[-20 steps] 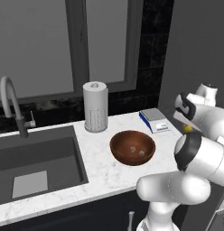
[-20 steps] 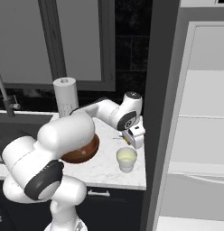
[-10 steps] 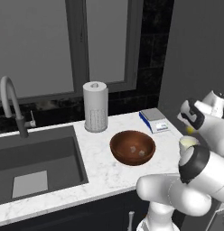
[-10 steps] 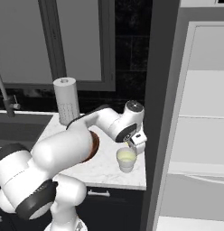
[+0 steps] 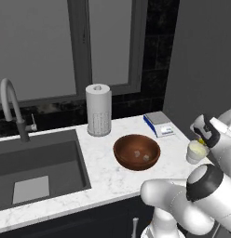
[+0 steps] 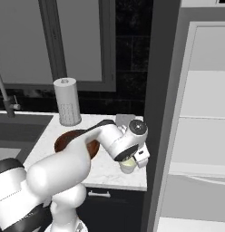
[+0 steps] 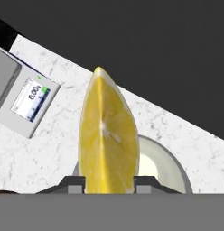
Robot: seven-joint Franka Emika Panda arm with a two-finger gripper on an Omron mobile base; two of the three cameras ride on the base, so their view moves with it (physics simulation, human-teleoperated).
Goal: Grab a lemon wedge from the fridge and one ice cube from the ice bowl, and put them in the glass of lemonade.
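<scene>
My gripper (image 7: 109,184) is shut on the lemon wedge (image 7: 107,142), a bright yellow slice standing upright between the fingers. Right behind and below the wedge is the glass of lemonade (image 7: 170,168), its pale rim partly hidden by the slice. From the left base view the glass of lemonade (image 5: 196,152) stands near the counter's right end with the gripper (image 5: 202,139) just above its rim. The reddish-brown ice bowl (image 5: 136,151) sits left of the glass with a few pale ice cubes inside. The fridge (image 6: 205,136) stands open on the right, showing white shelves.
A white paper-towel roll (image 5: 98,109) stands at the back of the marble counter (image 5: 108,179). A small scale (image 5: 159,123) lies behind the glass. The sunken grey sink (image 5: 38,162) and its faucet (image 5: 14,107) lie to the left. The counter edge runs just right of the glass.
The hand has come down and to the right with the lemon wedge, from above the counter to just over the glass's rim. Bowl, glass and roll have stayed put.
</scene>
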